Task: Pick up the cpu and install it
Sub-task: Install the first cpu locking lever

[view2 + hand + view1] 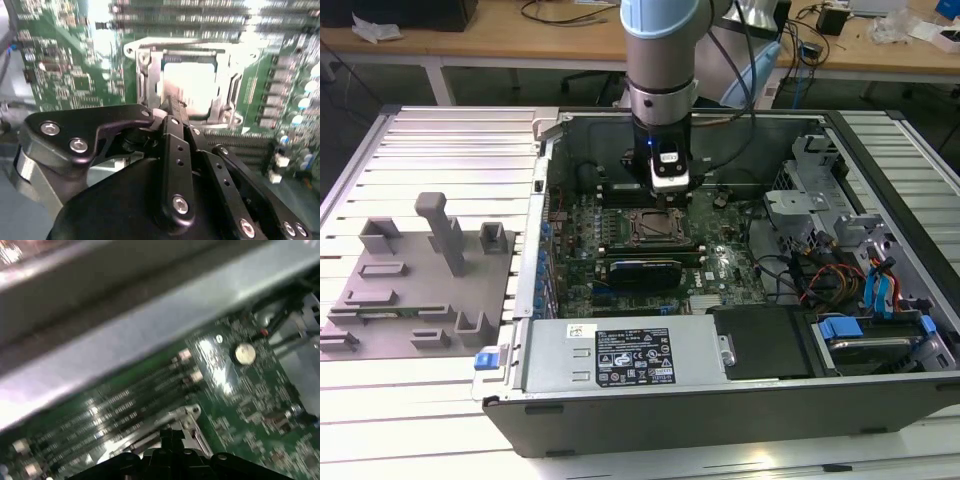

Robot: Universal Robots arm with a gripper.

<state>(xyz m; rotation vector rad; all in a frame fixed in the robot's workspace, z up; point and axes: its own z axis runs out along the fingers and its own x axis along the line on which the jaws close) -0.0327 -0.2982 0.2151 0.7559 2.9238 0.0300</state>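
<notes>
One arm (pixel 660 60) with a glossy blue-grey shell reaches down into the open metal case (pixel 720 400) in the exterior view, its gripper (pixel 669 186) hanging just above the square socket (pixel 656 227) on the green board (pixel 720 265), while grey plastic blocks (pixel 415 275) lie outside the case on the ribbed table (pixel 450 140). In the second wrist view the black, bolted fingers (pixel 176 150) meet in a narrow tip right over the cpu (pixel 192 85), a pale, glare-washed square lying inside the socket's silvery frame, and I cannot tell whether they touch it, but they are shut together, holding nothing. In the first wrist view the board is blurred, with a round silver coin cell (pixel 245 354) beyond the socket.
</notes>
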